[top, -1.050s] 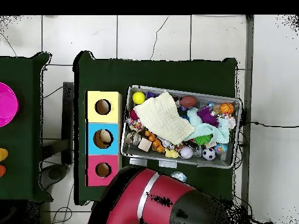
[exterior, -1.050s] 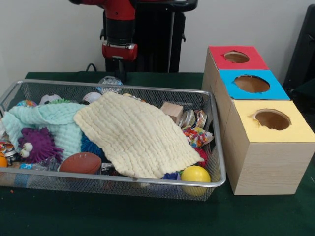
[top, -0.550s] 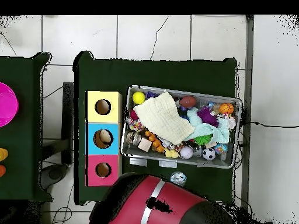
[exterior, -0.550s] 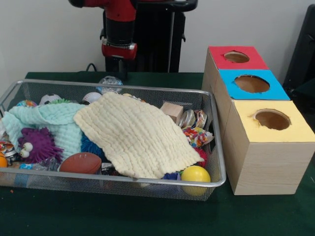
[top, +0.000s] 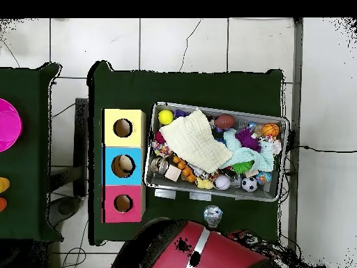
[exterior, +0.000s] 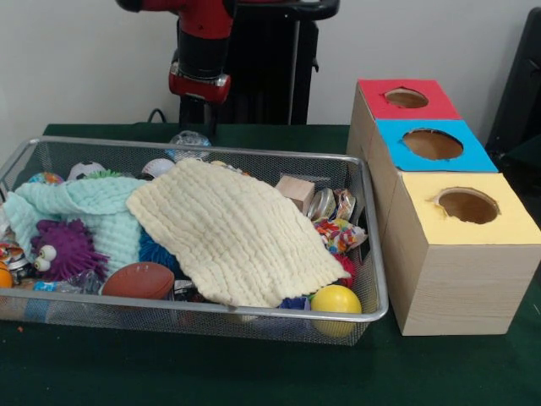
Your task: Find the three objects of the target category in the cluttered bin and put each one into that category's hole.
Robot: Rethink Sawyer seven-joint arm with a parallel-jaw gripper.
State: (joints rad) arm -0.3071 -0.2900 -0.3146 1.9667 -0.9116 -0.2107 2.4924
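Target category not named, so the full set of pieces not known yet; most candidates down in the wire bin (exterior: 254,153), filling the lower left and centre of the front view. Much of the load buried under a cream cloth (exterior: 232,233) spread across the middle, with a mint cloth (exterior: 89,207) beside it toward the left. Showing round the edges: yellow ball (exterior: 336,300) at the bin's lower right corner, brown football (exterior: 139,279) and purple fuzzy toy (exterior: 63,249) at lower left, wooden block (exterior: 296,190) just right of the cream cloth.

Hand (exterior: 197,114) at upper centre-left of the front view, raised above the bin's upper rim and beyond it, nothing seen in it; cannot tell whether spread or closed. Bin contents therefore below it in the frame, toward the bottom edge. Directly under it, a shiny ball (top: 213,214) on the green tabletop (exterior: 254,372), outside the bin.

At the right, well apart from the hand: red box (exterior: 372,93), blue box (exterior: 473,156) and yellow box (exterior: 448,279) in a row, each with a round hole on top.

Probably a case of picking up the shiny ball first; if the cream cloth is shifted later, risk of dragging small pieces along with it.
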